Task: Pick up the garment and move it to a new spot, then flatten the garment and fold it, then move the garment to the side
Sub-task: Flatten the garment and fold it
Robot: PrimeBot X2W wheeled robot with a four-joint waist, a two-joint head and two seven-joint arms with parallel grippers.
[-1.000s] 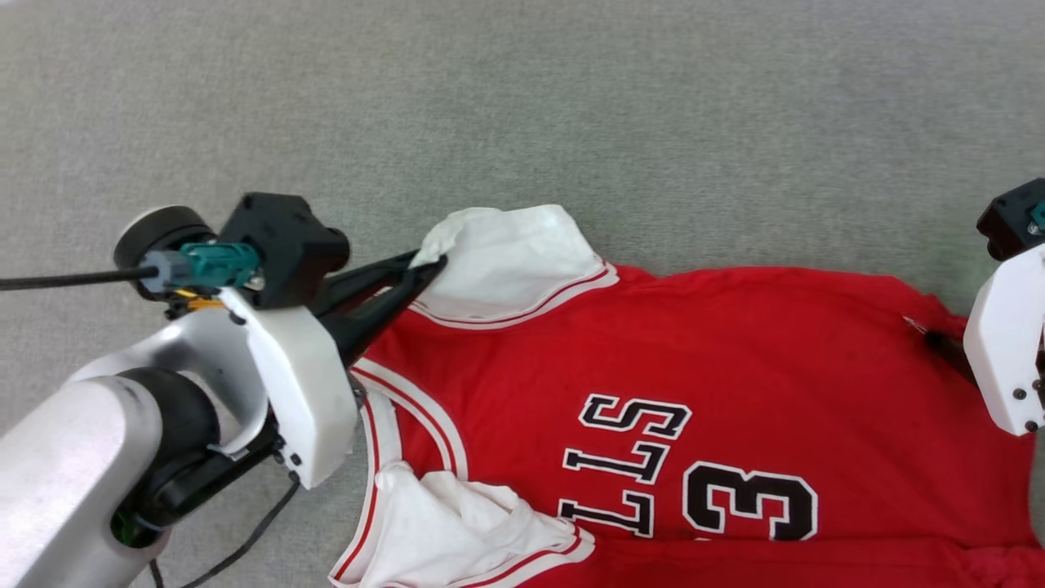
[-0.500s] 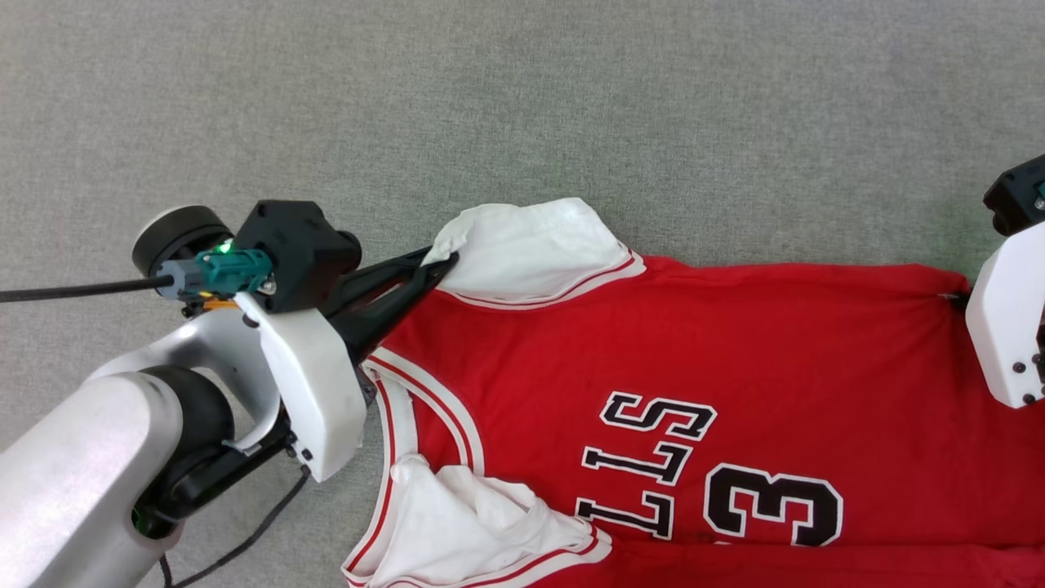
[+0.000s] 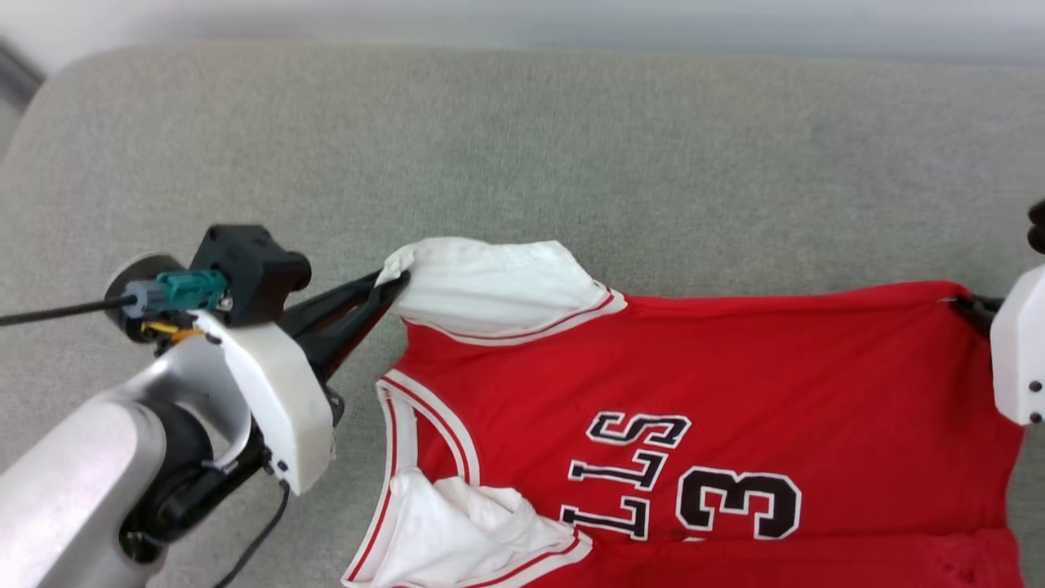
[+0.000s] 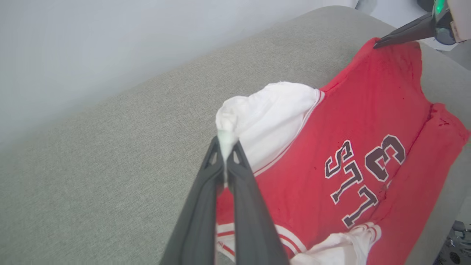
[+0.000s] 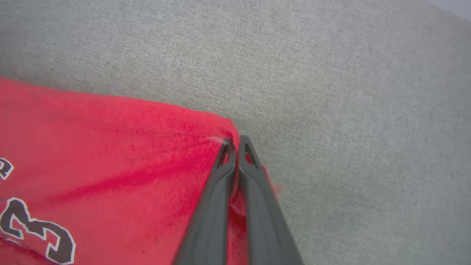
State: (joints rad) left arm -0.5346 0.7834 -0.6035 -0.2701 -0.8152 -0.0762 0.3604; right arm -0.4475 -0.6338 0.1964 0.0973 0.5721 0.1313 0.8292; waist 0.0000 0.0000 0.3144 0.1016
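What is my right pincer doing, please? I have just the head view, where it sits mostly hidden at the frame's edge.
Observer: In the right wrist view the right pincer is shut on a red corner of the garment.
Operator: Thank you. Does the left one really hold cloth, or does it merely touch the sleeve?
Observer: The left wrist view shows the left pincer shut, with a small fold of the white sleeve sticking out between its tips.
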